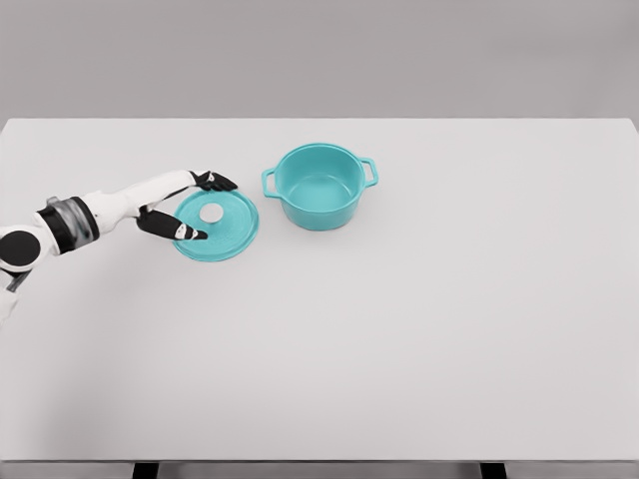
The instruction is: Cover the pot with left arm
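The teal lid (217, 227) is lain flat on the table (419, 329) just left of the open pot (319, 186), bracketed by the left hand (185, 208) with spread fingers, so a closing grasp is judged to be required next

The bench (419, 329) is a flat, pale grey-white surface filling most of the head view, its far edge meeting a plain grey backdrop. Two items lie directly on it. A teal pot (319, 186) stands upright and uncovered midway between left and right, toward the far side, with a handle on each side. A teal lid (217, 226), round with a pale knob at its middle, lies flat just to the pot's left, apart from it.
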Controlling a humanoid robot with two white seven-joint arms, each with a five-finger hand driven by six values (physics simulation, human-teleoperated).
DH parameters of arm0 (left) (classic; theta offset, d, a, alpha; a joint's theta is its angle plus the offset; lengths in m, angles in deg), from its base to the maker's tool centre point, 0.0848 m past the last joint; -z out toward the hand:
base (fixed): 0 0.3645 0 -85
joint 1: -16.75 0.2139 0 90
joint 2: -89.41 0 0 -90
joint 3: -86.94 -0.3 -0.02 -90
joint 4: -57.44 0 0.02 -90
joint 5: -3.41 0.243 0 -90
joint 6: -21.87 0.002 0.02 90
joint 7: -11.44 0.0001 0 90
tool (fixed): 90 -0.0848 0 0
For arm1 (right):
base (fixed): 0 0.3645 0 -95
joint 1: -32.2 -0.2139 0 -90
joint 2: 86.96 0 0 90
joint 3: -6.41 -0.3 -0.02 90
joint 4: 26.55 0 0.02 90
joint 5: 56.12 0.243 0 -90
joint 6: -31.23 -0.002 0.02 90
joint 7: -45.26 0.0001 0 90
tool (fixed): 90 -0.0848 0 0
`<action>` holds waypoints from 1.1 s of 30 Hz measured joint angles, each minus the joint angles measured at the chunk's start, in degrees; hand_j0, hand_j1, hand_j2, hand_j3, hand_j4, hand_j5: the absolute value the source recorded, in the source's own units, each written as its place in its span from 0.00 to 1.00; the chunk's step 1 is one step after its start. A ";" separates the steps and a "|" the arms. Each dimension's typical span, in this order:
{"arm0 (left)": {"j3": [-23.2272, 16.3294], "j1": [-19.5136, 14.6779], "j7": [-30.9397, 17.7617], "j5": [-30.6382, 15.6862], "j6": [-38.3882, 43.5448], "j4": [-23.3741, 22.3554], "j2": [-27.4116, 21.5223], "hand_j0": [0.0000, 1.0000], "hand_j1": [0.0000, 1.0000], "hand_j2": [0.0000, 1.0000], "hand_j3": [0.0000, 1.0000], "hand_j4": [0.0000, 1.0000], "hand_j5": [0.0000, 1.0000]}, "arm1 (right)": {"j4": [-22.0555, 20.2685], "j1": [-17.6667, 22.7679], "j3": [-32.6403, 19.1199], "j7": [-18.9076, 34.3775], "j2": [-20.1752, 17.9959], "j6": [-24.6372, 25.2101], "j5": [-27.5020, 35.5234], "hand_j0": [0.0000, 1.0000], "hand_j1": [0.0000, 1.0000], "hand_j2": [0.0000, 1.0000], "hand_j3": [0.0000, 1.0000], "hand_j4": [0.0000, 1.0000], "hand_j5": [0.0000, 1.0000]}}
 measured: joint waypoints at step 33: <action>-0.38 -1.14 0.26 -1.94 -0.51 -5.15 2.33 0.77 0.77 0.77 0.77 0.77 0.77 | 0.01 0.00 0.00 0.00 0.00 0.00 0.00 1.00 1.00 1.00 1.00 1.00 1.00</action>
